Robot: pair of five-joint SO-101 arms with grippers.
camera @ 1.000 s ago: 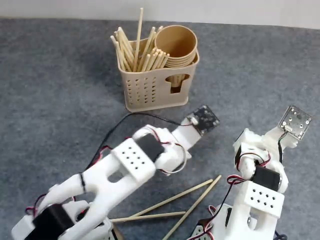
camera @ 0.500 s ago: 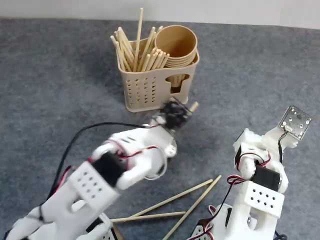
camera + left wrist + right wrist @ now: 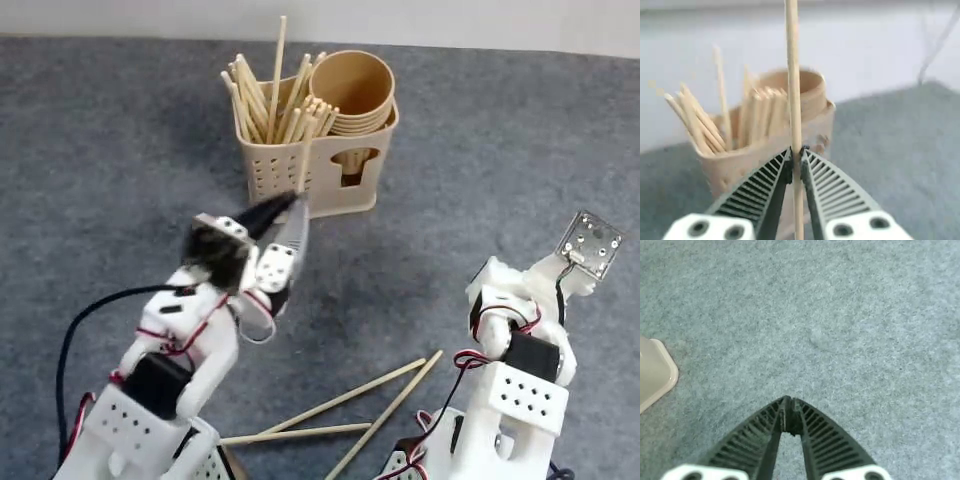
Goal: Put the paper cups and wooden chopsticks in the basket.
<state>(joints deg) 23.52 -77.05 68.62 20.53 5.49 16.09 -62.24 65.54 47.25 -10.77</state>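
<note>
A beige slotted basket [image 3: 300,180] stands at the back of the grey mat. It holds a stack of paper cups [image 3: 352,85] and a bundle of wooden chopsticks [image 3: 262,100]. My left gripper [image 3: 288,212] is just in front of the basket, shut on one chopstick [image 3: 304,165] that stands upright against the basket's front. In the left wrist view the gripper [image 3: 795,151] pinches that chopstick [image 3: 791,75] before the basket [image 3: 735,167] and the cups [image 3: 807,97]. Three loose chopsticks [image 3: 350,400] lie between the arms. My right gripper [image 3: 788,401] is shut, holding nothing, low over the mat.
The right arm [image 3: 520,350] stands folded at the front right. A corner of the basket [image 3: 655,375] shows in the right wrist view. Bare mat lies to the left and right of the basket. A black cable [image 3: 90,320] trails beside the left arm.
The left arm has swung from right to left in front of the basket, and its gripper now points at the basket with the chopstick upright. The right arm has not moved.
</note>
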